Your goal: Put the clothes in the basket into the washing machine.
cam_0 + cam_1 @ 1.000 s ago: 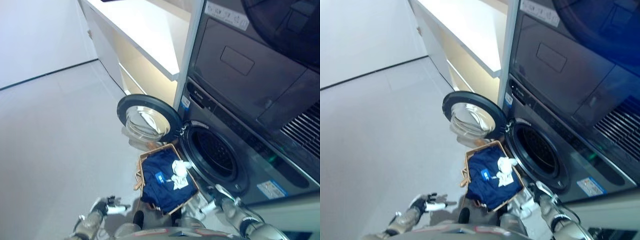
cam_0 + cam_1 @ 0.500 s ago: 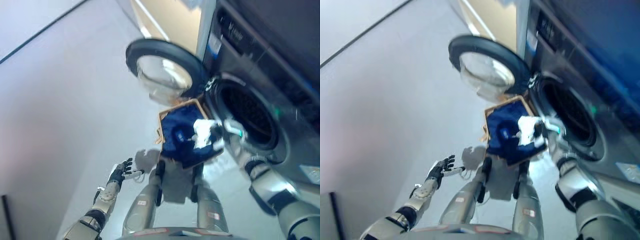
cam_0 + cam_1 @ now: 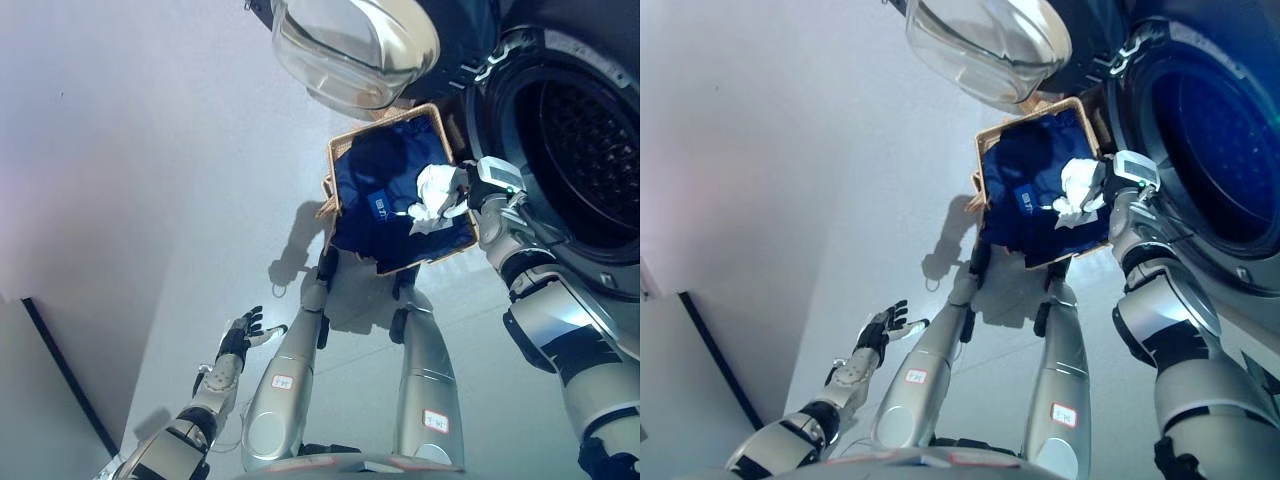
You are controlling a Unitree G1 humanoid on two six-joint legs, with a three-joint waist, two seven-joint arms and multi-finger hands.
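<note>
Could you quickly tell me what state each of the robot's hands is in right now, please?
Left hand: open, fingers spread, holding nothing, out over the floor.
Right hand: at the white cloth in the basket; cannot tell if it grips.

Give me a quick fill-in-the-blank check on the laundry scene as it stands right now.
1. The dark blue clothes lie in the wicker ____.
2. The washing machine door is ____.
3. The right hand reaches the ____ cloth on top of the pile.
4. The left hand hangs with fingers ____, holding nothing.

Missing words: basket; open; white; spread
</note>
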